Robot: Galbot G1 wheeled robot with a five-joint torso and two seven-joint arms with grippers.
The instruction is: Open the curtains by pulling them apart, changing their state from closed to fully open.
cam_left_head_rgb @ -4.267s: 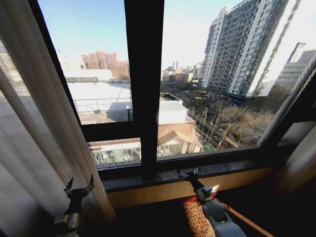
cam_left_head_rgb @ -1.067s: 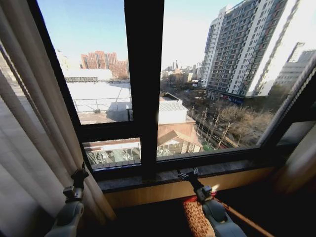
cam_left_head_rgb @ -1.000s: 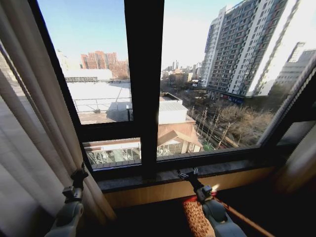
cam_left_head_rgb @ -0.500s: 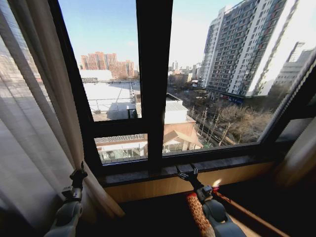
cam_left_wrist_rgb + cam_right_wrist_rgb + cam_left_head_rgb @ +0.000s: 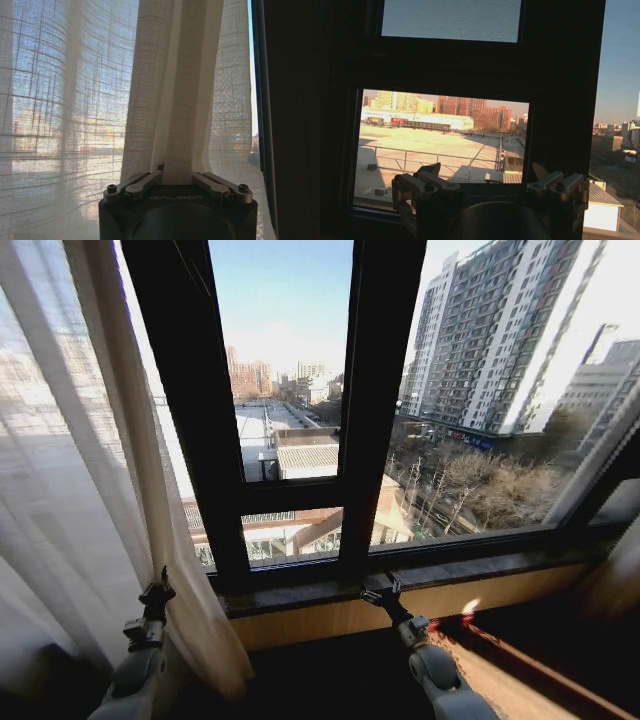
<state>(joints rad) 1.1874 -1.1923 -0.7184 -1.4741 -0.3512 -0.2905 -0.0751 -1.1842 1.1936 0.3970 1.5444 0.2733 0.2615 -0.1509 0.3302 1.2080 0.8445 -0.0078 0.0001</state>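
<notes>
The left end effector (image 5: 157, 591) is clamped on a fold of the curtains (image 5: 90, 490) beside the window frame (image 5: 190, 420), mid-pull. The right end effector (image 5: 381, 590), spread and empty, hovers at the sill (image 5: 480, 565). Fully opening likely calls for drawing the fold farther outward.

From my station I see the curtains (image 5: 90, 490) (image 5: 175, 85) as sheer woven cloth, an open grid-like weave, matt, light passing through the thin single layers and going opaque cream where the pleats bunch. The left gripper (image 5: 155, 592) (image 5: 176, 176) looks like brushed metal fingers with dark screw heads on a matt black housing with pale lettering. The right gripper (image 5: 380, 590) (image 5: 490, 177) shows the same dull metal links. The window frame (image 5: 375, 390) reads as dark matt metal. The sill (image 5: 420, 575) looks like dark polished stone, above a smooth wood-toned panel (image 5: 420, 602).
</notes>
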